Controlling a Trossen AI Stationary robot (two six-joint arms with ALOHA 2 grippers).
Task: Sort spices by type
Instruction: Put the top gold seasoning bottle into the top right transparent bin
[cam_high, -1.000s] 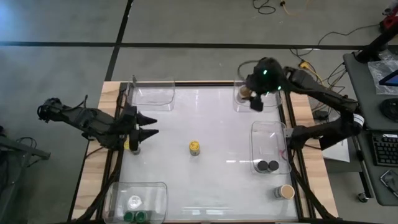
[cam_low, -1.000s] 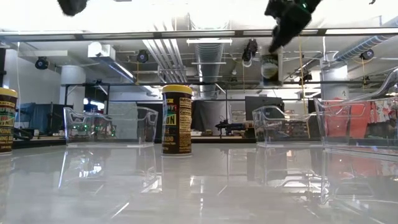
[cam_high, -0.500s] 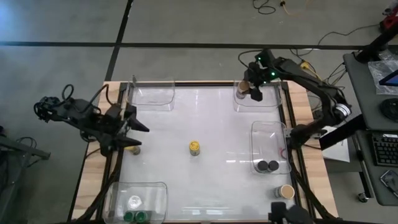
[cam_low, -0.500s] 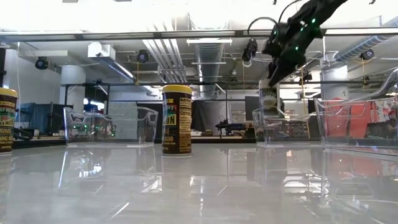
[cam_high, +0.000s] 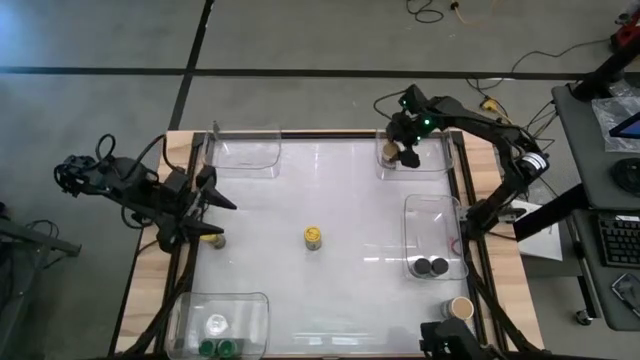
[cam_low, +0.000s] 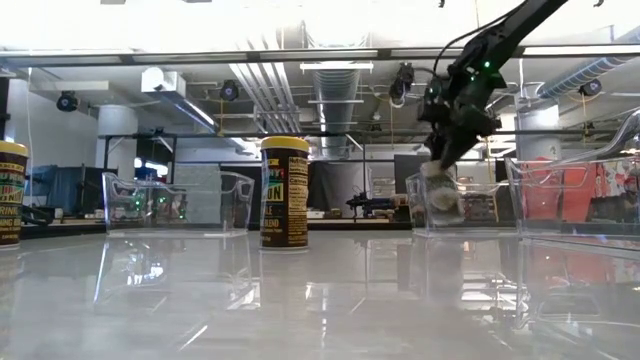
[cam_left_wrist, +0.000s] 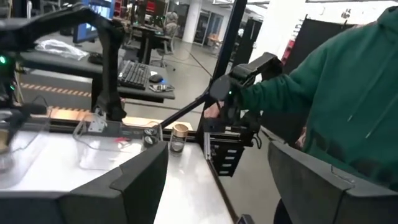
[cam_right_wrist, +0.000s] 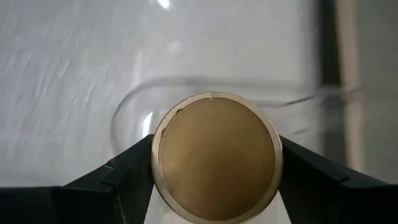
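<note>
My right gripper (cam_high: 405, 152) is over the far right clear tray (cam_high: 432, 168), shut on a tan-lidded spice jar (cam_low: 440, 195) that sits low inside it. The tan lid (cam_right_wrist: 216, 158) fills the right wrist view. My left gripper (cam_high: 222, 218) hovers open at the table's left edge over a yellow-lidded jar (cam_high: 216, 241), which stands on its base. Another yellow-lidded jar (cam_high: 313, 237) stands upright mid-table. A tan-lidded jar (cam_high: 461, 308) stands near the right edge. My right gripper pinches the tan-lidded jar at its top, one finger (cam_right_wrist: 124, 180) on each side of the lid's rim (cam_right_wrist: 158, 168), coming from above and pointing down. The jar hangs about upright inside the far right tray. Whether its base touches the tray floor, I cannot tell.
The right tray (cam_high: 412, 215) holds two black-lidded jars (cam_high: 431, 266). The near left tray (cam_high: 255, 305) holds green-lidded jars (cam_high: 217, 348) and a pale-lidded one (cam_high: 216, 324). The far left tray (cam_high: 245, 150) stands by the far edge. A person in a green sweatshirt (cam_left_wrist: 336, 93) stands beyond the table.
My right gripper, still shut on the tan-lidded jar, has come down from above the far right tray and carried the jar low inside it. My left gripper has risen higher and drawn slightly toward the table's left edge, staying open.
</note>
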